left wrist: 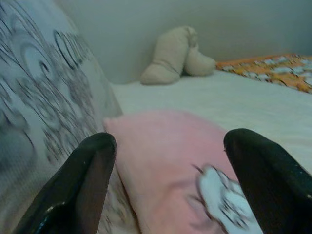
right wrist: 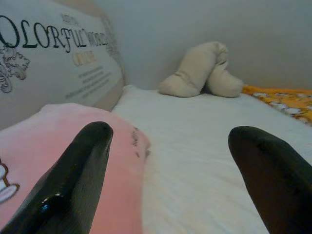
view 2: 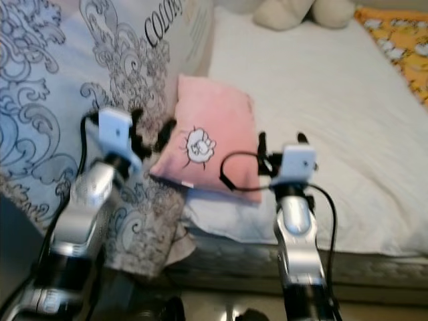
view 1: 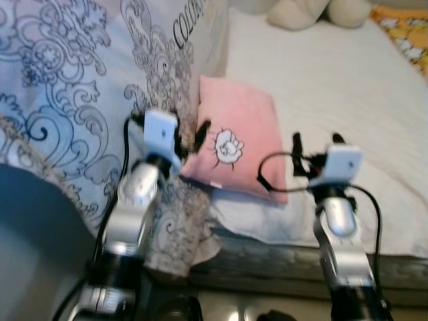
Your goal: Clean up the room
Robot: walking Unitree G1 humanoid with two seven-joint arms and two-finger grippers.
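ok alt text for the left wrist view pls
The left gripper, jaws open, points at a pink pillow lying on a white bed. A patterned duvet rises beside it, with a beige plush toy against the far wall.

Pink pillow (view 1: 237, 140) with white cartoon print, flat on bed's (view 1: 334, 87) near edge.

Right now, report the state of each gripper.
Left gripper: open, holding nothing, at the near left edge of the soft pink cushion with the white cartoon patch.
Right gripper: open, holding nothing, at that cushion's right edge.
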